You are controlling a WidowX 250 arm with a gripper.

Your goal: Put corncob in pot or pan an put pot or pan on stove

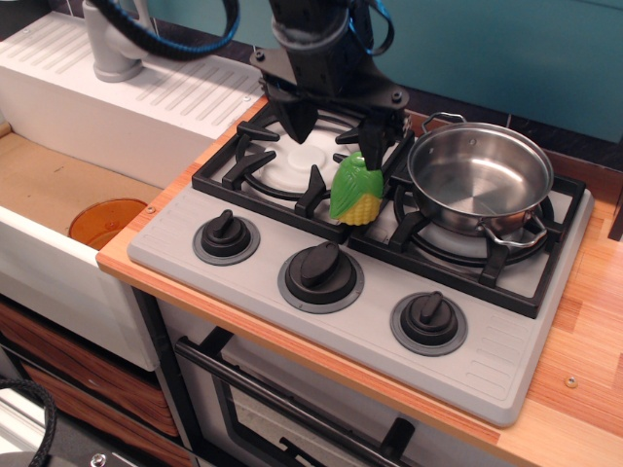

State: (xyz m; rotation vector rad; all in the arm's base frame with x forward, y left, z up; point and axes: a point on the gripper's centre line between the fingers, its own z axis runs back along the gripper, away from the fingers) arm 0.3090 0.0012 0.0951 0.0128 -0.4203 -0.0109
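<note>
Roughly, scene: gripper (337, 125) hangs over the stove (362, 261), behind and just above the corncob (356, 191).
gripper state: jaws spread apart, nothing between them; one finger (296, 115) over the white disc of the burner beside the pot, the other finger (382, 142) close to the corncob's top, contact unclear.
corncob: upright, green husk up, yellow kernels low, leaning on the front grate edge of the burner beside the pot; just beside the pot (480, 183), not in it.
pot: already sits on the right burner of the stove, empty, loop handle toward the front.
stage (judgement): pre-grasp, corncob not yet taken; pot placement looks done, so dropping the corncob in is what's left.
risk 1: the finger near the husk could nudge the corncob off the grate toward the knobs (320, 271) if descent is off-centre.
risk 2: husk is ribbed, tapered plastic; pinching high on the tip may squirt it out.
risk 3: the pot-side finger may hit the pot rim on descent, or a low carry could clip the rim and shift the pot off its burner.
other: orange dish (107, 222) lies well away from the stove, not involved.
</note>
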